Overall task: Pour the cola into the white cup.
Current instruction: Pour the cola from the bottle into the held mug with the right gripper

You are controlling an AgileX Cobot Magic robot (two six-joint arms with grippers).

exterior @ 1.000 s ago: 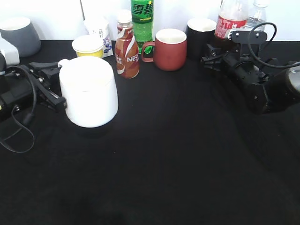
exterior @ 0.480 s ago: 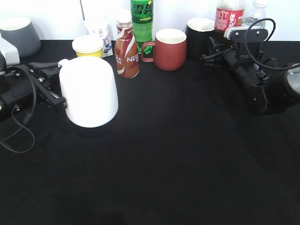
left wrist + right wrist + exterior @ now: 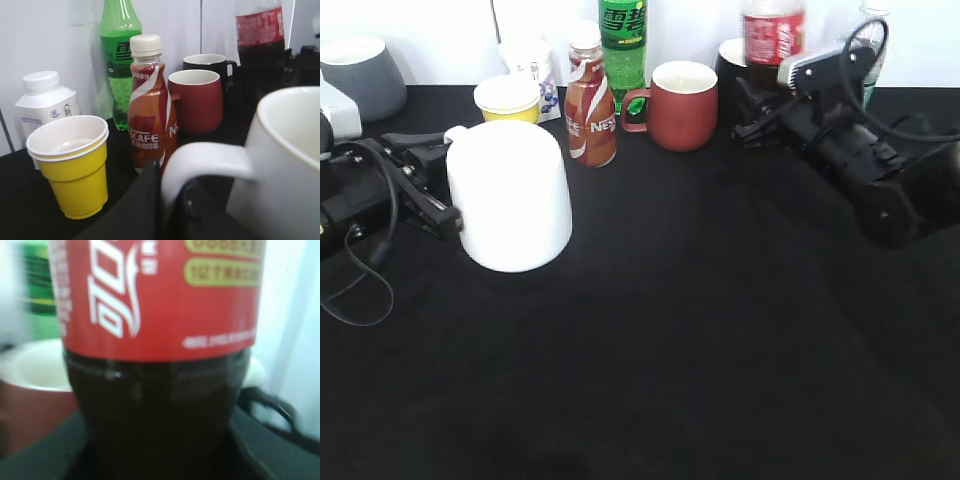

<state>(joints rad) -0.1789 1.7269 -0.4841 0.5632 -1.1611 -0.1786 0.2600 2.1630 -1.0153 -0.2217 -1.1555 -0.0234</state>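
1. You are in the carry step: your right gripper [image 3: 752, 108] is clamped low on the tall clear plastic cola bottle with the red label [image 3: 772, 38], which stands upright above its jaws.
2. Your left gripper [image 3: 438, 190] grips the loop handle of the large plain white ceramic mug [image 3: 510, 195], which sits just ahead of it.
3. Next, I judge, you must bring the bottle across to the mug and tip it over the rim.
4. The bottle holds dark brown liquid below its label; whether it is capped cannot be told.

Exterior slants down; wrists close, share cola [image 3: 772, 35].
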